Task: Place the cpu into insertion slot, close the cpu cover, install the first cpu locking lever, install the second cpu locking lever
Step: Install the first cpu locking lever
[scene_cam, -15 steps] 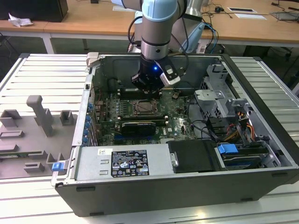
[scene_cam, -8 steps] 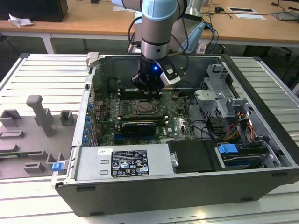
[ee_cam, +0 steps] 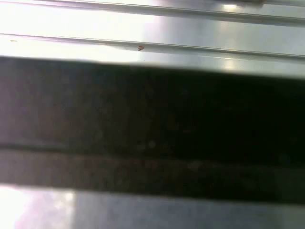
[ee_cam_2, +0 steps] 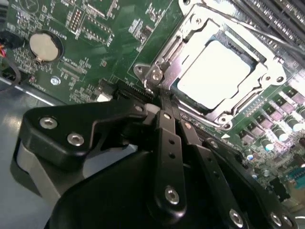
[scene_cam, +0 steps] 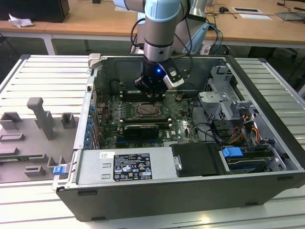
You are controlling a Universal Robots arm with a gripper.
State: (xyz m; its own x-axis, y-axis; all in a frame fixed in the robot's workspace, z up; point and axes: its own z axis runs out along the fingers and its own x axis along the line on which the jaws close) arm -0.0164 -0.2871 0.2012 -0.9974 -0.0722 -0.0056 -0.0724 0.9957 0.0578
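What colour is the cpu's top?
Dull silver-grey cpu, clearest in the second wrist view.

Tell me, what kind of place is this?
Probably a lab or workshop for testing computer assembly. An open computer case lies on a slatted metal table, a robot arm reaches in over its motherboard, and wooden desks stand behind.

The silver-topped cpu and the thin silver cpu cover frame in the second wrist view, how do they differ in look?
The square silver-topped cpu is a solid flat plate; the thin silver metal cpu cover is an open-centred frame. The cpu sits in the middle; the cover lies closed around its edges. The cpu's top is plain; the cover has stepped, cut-out edges. Both are silvery metal and lie flat on the green motherboard.
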